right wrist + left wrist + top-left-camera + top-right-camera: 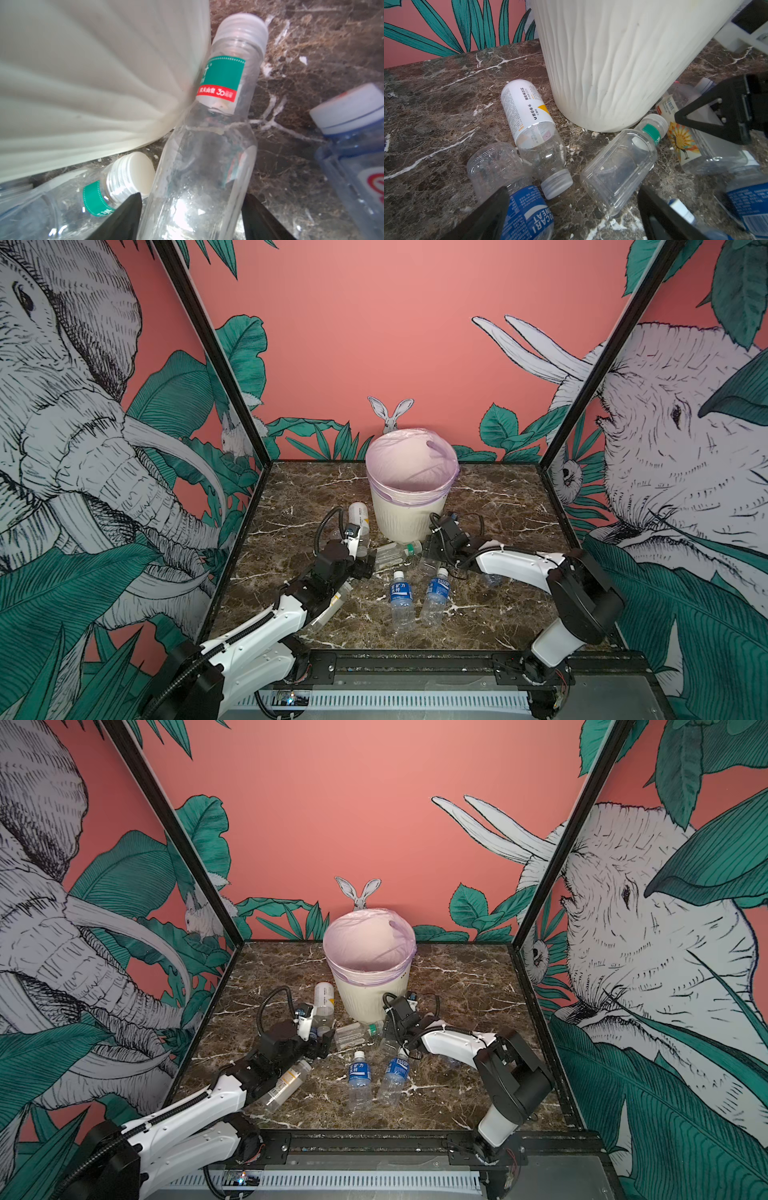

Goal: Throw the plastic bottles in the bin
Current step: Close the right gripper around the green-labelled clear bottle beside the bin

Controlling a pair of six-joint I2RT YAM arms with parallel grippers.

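Observation:
The cream ribbed bin with its pink liner stands at the back middle of the table. Several plastic bottles lie in front of it. My right gripper is at the bin's foot, its fingers pressed on both sides of a clear bottle with a green-and-red neck label that leans on the bin wall. My left gripper is open and low over the table. A blue-labelled bottle lies by one finger and a square green-banded bottle by the other.
A white-and-yellow bottle lies left of the bin. Two blue-labelled bottles lie side by side at the table's middle. Another bottle lies under the left arm. A blue-tinted, white-capped bottle is close to the right gripper.

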